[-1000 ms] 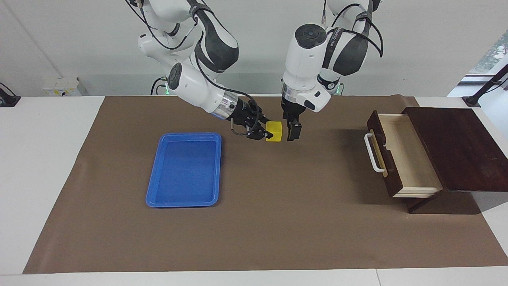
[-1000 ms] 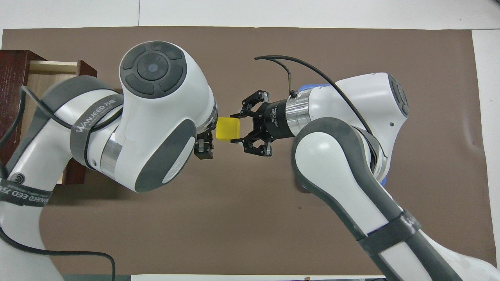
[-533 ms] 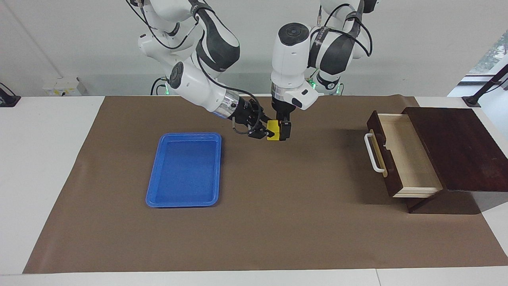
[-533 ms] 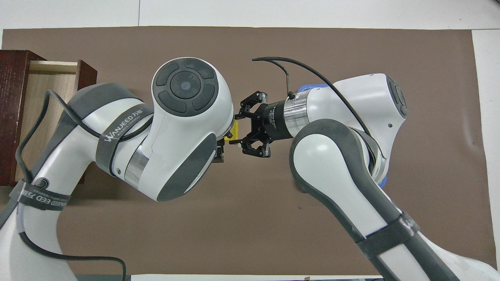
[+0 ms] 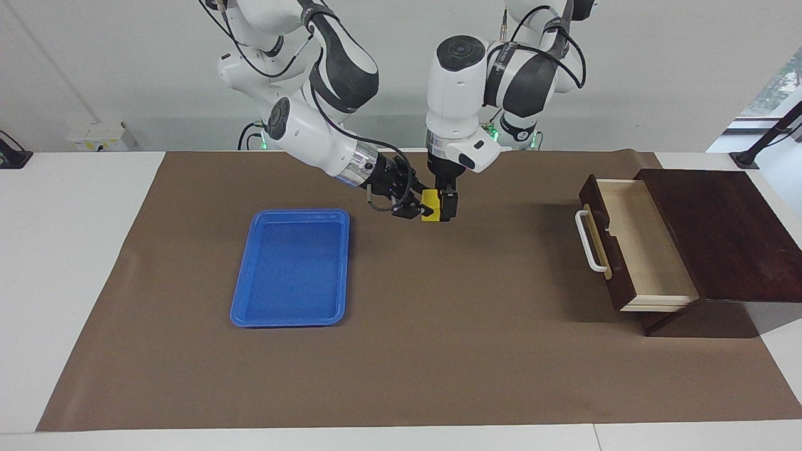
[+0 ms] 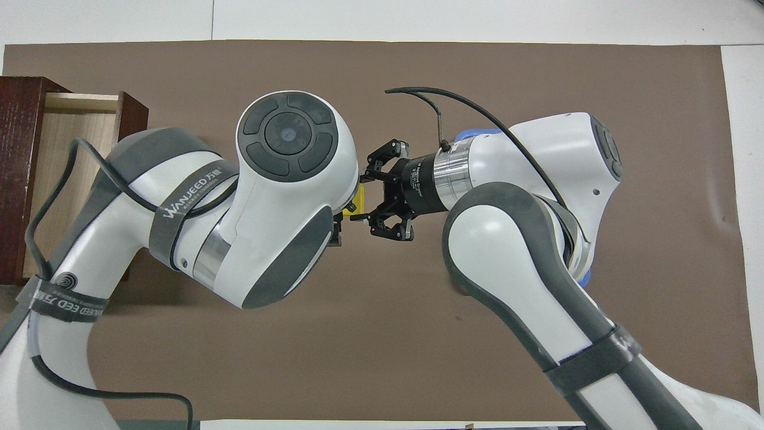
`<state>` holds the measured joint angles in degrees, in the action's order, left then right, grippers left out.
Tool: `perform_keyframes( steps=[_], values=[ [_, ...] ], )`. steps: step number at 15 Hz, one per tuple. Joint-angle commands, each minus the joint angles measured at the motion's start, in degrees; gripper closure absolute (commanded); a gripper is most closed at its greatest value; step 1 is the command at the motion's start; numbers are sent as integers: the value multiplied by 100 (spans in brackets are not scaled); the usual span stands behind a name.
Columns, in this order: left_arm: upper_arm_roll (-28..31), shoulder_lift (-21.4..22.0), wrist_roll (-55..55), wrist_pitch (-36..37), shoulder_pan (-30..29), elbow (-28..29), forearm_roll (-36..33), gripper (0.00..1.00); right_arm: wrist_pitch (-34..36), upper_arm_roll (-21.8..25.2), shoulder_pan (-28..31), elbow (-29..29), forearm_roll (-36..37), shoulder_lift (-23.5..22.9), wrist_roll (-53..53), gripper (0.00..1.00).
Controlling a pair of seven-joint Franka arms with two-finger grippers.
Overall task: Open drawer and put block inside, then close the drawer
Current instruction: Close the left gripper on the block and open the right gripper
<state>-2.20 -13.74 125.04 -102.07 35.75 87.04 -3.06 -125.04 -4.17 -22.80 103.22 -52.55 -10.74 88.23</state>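
The block (image 5: 430,212), a small yellow cube, is up in the air over the brown mat (image 5: 438,351), between the blue tray (image 5: 291,268) and the drawer (image 5: 633,241). Only the right gripper holds it. The right gripper (image 5: 418,207) pinches it from the tray's side. The left gripper (image 5: 446,207) comes straight down and is closing on it from the drawer's side. The drawer is pulled open at the left arm's end of the table, and its pale wood inside shows.
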Motion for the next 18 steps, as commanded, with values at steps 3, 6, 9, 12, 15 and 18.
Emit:
perform_keyframes(
  steps=[3,6,9,12,15,18],
  values=[
    [53,82,30,-243,29,235,-90,100,24,-49,30,67,-115,99,-8,100],
    [53,73,30,-252,29,217,-90,100,-11,-75,13,58,-115,99,19,100],
    [53,64,30,-243,11,173,-90,100,-38,-76,-66,50,-115,90,158,47],
    [80,64,3,-173,2,156,-98,100,-12,-76,-49,23,-115,81,388,0],
    [97,64,-320,90,-155,-19,-107,100,6,-67,-32,6,-115,73,405,0],
    [115,91,-882,293,-453,-91,-116,100,225,-14,179,-47,-19,72,406,0]
  ],
)
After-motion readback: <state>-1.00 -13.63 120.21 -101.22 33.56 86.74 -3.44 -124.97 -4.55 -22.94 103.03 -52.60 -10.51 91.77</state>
